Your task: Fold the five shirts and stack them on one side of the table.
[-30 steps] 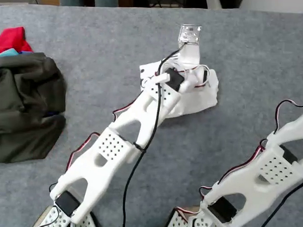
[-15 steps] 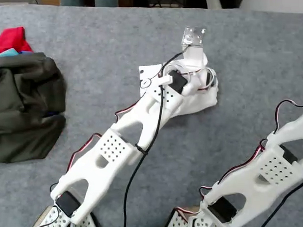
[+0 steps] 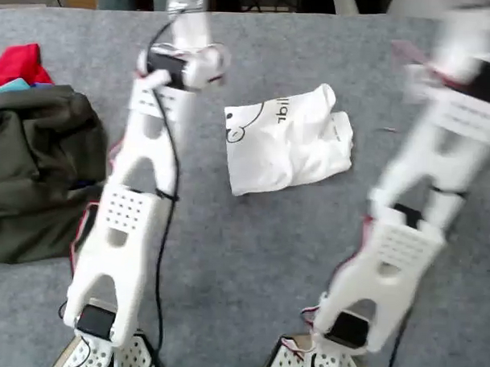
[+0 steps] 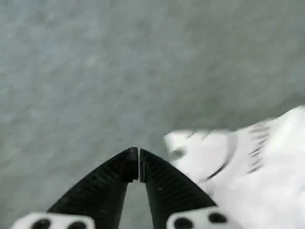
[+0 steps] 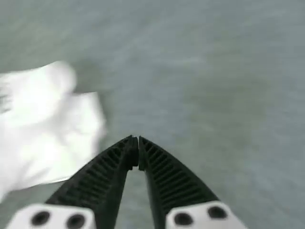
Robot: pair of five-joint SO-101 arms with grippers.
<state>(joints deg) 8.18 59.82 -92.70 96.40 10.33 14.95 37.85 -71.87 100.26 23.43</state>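
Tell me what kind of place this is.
Probably a robotics lab or test bench: two white plastic robot arms mounted side by side at a table covered in grey felt-like fabric, with a crumpled white shirt and a heap of dark olive clothing.

Even, diffuse light from above on grey table (image 3: 258,256). Soft, thin shadow along near edge of white shirt (image 3: 287,141). Shirt brightest patch, nearly washed out in wrist views. Dark shirt pile (image 3: 36,168) dim in folds.
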